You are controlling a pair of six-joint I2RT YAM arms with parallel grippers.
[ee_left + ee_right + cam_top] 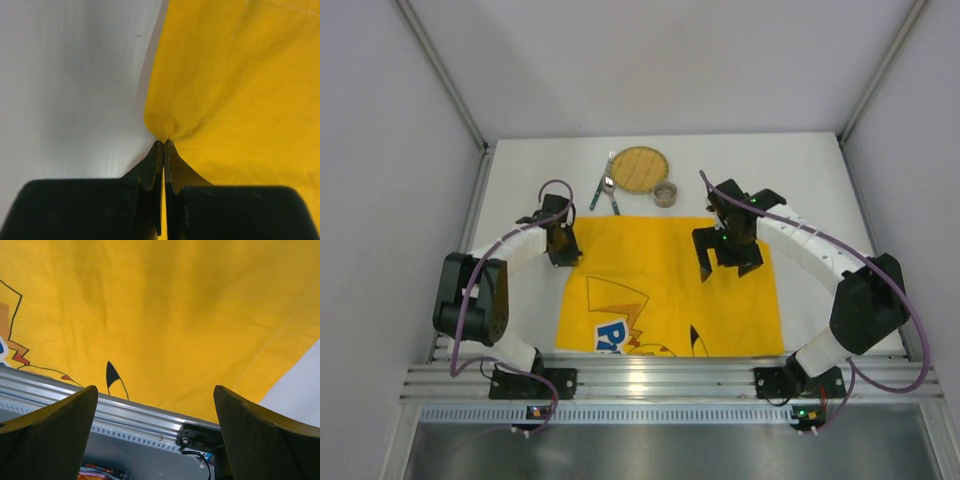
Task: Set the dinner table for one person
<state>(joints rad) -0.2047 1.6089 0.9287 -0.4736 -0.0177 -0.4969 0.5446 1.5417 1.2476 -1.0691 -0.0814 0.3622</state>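
The white dinner table (510, 190) carries a yellow cartoon-printed cloth mat (670, 290) spread across its near middle. My left gripper (563, 250) is at the mat's far left corner. In the left wrist view it (164, 142) is shut on a puckered fold of the mat's edge (240, 75), with bare tabletop (75, 90) to its left. My right gripper (725, 265) hovers over the mat's far right part. In the right wrist view it (155, 388) is open and empty above the mat (165, 315).
A round woven plate (639, 168), a small grey cup (665, 193) and a fork and spoon (605, 190) lie at the back of the table beyond the mat. The ribbed aluminium rail (660, 378) runs along the near edge and shows in the right wrist view (125, 412). Walls enclose both sides.
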